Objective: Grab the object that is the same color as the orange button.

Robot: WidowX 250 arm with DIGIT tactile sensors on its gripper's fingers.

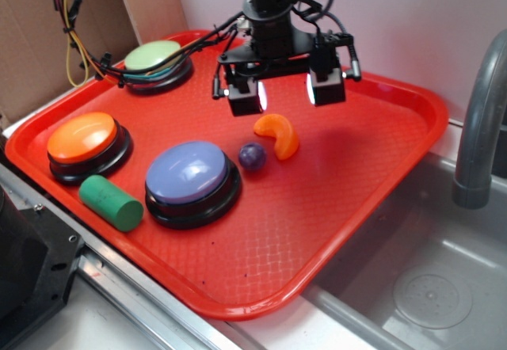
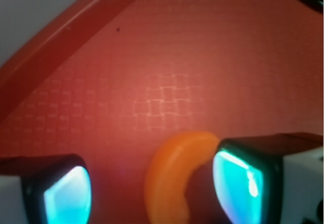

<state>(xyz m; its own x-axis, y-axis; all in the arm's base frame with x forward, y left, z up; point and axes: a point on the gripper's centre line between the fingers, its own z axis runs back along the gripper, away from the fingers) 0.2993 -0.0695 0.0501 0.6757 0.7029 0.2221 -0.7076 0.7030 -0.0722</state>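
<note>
The object, a small glossy orange crescent (image 1: 279, 135), lies on the red tray (image 1: 333, 199) just right of a purple ball. My gripper (image 1: 286, 95) hangs open a little above and behind it. In the wrist view the crescent (image 2: 172, 178) lies between the two glowing pads (image 2: 235, 183), closer to the right one, with a clear gap to the left pad. The orange button (image 1: 82, 138), a large dome on a black base, sits at the tray's left side.
A lavender-blue button (image 1: 190, 176) sits front centre with a purple ball (image 1: 252, 157) beside it. A pale green button (image 1: 154, 58) stands at the back left, a green cylinder (image 1: 111, 202) at the front left. A sink and grey faucet (image 1: 479, 128) lie to the right.
</note>
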